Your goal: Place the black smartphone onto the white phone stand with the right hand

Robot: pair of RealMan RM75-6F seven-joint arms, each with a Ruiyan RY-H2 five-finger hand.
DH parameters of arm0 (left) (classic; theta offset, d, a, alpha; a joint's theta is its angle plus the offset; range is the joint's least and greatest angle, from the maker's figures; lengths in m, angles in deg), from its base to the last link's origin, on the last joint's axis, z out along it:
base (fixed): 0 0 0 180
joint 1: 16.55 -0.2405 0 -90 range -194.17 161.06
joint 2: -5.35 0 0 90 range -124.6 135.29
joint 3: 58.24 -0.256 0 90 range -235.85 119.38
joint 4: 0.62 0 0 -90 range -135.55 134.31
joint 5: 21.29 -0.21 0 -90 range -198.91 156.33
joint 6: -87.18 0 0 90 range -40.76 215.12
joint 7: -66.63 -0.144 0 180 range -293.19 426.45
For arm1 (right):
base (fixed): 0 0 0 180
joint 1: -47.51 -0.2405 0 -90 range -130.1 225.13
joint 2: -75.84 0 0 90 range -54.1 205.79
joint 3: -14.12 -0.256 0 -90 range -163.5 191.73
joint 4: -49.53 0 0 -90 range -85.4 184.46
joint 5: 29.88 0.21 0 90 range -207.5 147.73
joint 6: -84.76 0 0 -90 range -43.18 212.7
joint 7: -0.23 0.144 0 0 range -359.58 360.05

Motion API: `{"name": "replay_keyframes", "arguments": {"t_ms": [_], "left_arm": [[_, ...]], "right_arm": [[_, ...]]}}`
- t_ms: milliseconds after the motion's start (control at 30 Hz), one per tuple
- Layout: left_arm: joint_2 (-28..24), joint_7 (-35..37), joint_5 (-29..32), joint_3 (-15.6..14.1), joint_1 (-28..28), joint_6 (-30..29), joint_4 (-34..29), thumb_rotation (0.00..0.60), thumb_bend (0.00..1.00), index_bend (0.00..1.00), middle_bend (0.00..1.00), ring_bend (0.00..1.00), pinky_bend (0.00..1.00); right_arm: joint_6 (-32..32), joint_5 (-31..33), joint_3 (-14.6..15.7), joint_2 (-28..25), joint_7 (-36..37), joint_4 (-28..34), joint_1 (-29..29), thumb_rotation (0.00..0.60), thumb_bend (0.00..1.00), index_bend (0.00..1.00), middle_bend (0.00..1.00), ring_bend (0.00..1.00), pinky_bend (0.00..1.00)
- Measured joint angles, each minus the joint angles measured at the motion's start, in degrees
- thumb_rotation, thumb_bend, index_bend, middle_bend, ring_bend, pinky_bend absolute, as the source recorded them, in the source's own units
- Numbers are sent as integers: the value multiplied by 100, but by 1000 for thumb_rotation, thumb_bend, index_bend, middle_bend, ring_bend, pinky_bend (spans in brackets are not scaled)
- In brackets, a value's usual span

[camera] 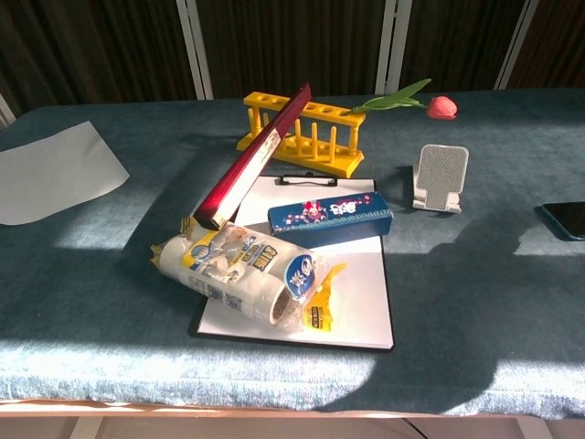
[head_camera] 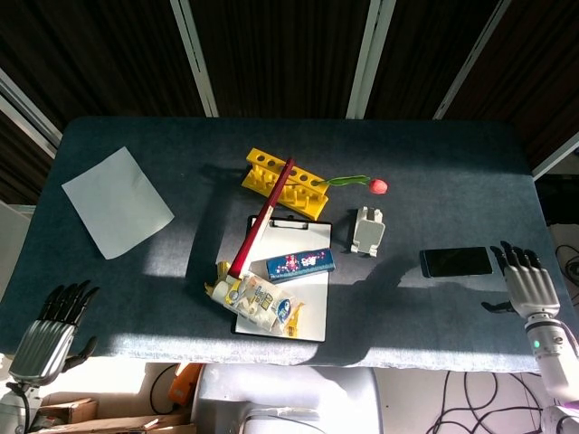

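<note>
Currently: right hand [head_camera: 522, 282], fingers spread and empty, just beside black smartphone [head_camera: 456, 261] for pickup; white phone stand [head_camera: 367, 230] vacant nearby.

Black smartphone [head_camera: 456, 262] flat on the surface [head_camera: 452, 172] at the right, just left of the open-fingered right robot hand [head_camera: 522, 283]. White phone stand [head_camera: 368, 230] near centre. Left robot hand [head_camera: 50, 324] off the near left edge, empty.

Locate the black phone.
Head view: the phone lies flat on the table's right side, between the white stand and the right hand.
</note>
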Motion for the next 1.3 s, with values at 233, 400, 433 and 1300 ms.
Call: {"name": "replay_keyframes", "arguments": {"t_ms": [233, 400, 433, 1300], "left_arm": [[31, -95, 47, 6, 9, 31, -9, 600, 336, 0, 0, 0, 0], [41, -130, 73, 6, 4, 34, -13, 600, 335, 0, 0, 0, 0], [46, -140, 79, 6, 7, 45, -14, 600, 335, 0, 0, 0, 0], [116, -328, 110, -12, 73, 157, -37, 600, 336, 0, 0, 0, 0]], "right_arm": [[1006, 338, -38, 91, -164, -681, -816, 600, 299, 145, 97, 0, 60], [1307, 254, 36, 186, 76, -985, -985, 600, 319, 243, 174, 0, 60], [1348, 194, 64, 222, 160, -1065, -1009, 600, 329, 263, 187, 1, 61], [1700, -654, 427, 1008, 1493, -2214, -1404, 600, 401, 317, 201, 31, 89]]}}
